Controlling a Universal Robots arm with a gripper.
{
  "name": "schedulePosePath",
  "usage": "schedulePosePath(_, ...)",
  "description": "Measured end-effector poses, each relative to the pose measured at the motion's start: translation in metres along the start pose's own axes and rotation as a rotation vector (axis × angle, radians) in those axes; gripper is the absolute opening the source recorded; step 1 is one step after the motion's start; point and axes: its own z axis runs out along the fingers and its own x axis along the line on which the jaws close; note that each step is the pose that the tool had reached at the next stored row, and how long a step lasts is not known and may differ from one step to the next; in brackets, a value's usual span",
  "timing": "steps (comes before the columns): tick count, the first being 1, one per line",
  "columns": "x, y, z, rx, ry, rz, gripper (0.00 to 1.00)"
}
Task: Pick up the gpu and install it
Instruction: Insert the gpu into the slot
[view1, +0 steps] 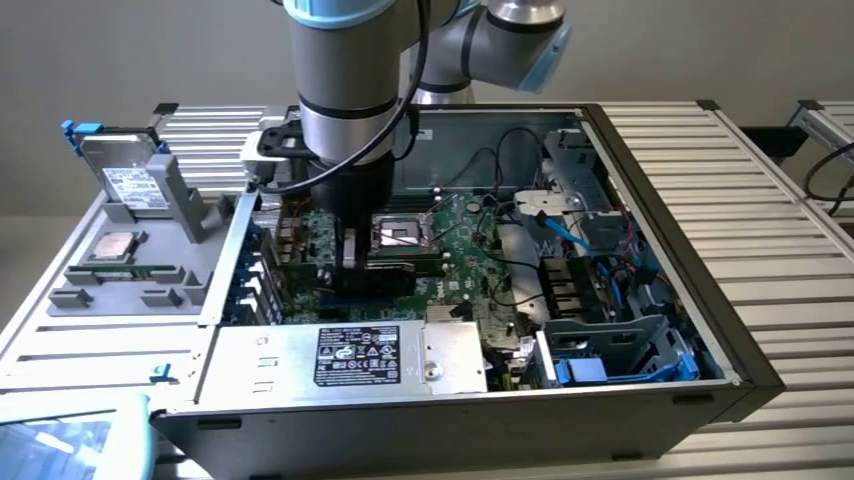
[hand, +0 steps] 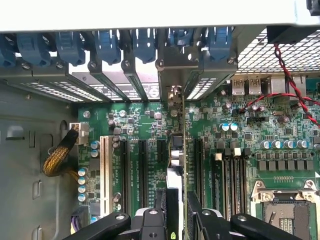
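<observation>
The gpu (hand: 177, 155) stands on edge between my two fingers (hand: 167, 200), running lengthwise over the green motherboard (hand: 240, 145). Its silver bracket end (hand: 173, 95) reaches the rear slot openings of the case. My gripper (hand: 179, 202) is shut on the card. In the exterior view the gripper (view1: 354, 255) is lowered inside the open computer case, and the gpu (view1: 400, 265) shows as a dark block at the motherboard (view1: 461, 250), just in front of the CPU socket. Whether the card's edge sits in its slot cannot be told.
Black expansion slots (hand: 142, 170) and a white slot (hand: 105, 170) lie beside the card. Blue retention clips (hand: 107, 47) line the case rear. Red and black wires (hand: 290, 85) cross near the CPU socket (hand: 285, 210). A labelled power supply (view1: 354, 355) and a hard drive (view1: 134, 185) stand nearby.
</observation>
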Motion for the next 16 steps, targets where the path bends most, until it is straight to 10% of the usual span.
schedulePosePath(16, -0.0008, 0.0009, -0.0008, -0.0003, 0.0002, 0.0, 0.28)
